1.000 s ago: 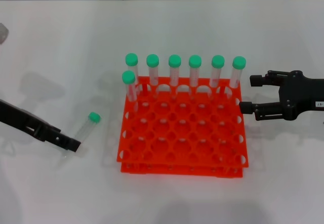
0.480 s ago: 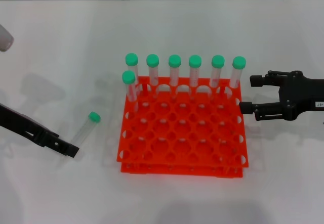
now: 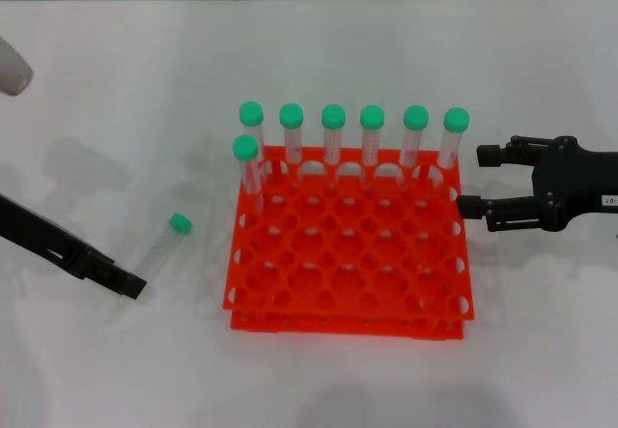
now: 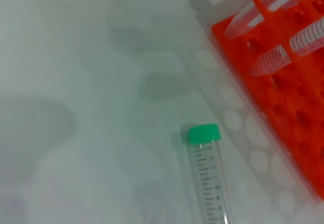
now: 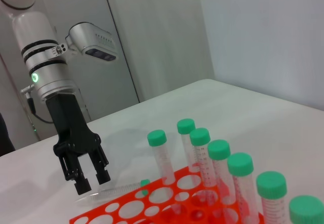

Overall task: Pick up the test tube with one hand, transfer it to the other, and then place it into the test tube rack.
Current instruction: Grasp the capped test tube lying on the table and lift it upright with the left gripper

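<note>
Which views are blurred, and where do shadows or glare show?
Left wrist view: soft focus, the rack smeared, grey shadow blotches on the table. Head view: sharp, with faint shadows left of the loose tube. Right wrist view: the nearest caps look soft; the left gripper is clearer.

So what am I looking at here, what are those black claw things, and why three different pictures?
It's a two-armed robot seen by three cameras: one on its head looking down, one on each wrist. The left tool stands open over a loose test tube lying on the white table. The right tool waits open beside the orange test tube rack, which holds seven capped tubes upright. Nothing is held yet. The left wrist view shows the lying tube close up.
</note>
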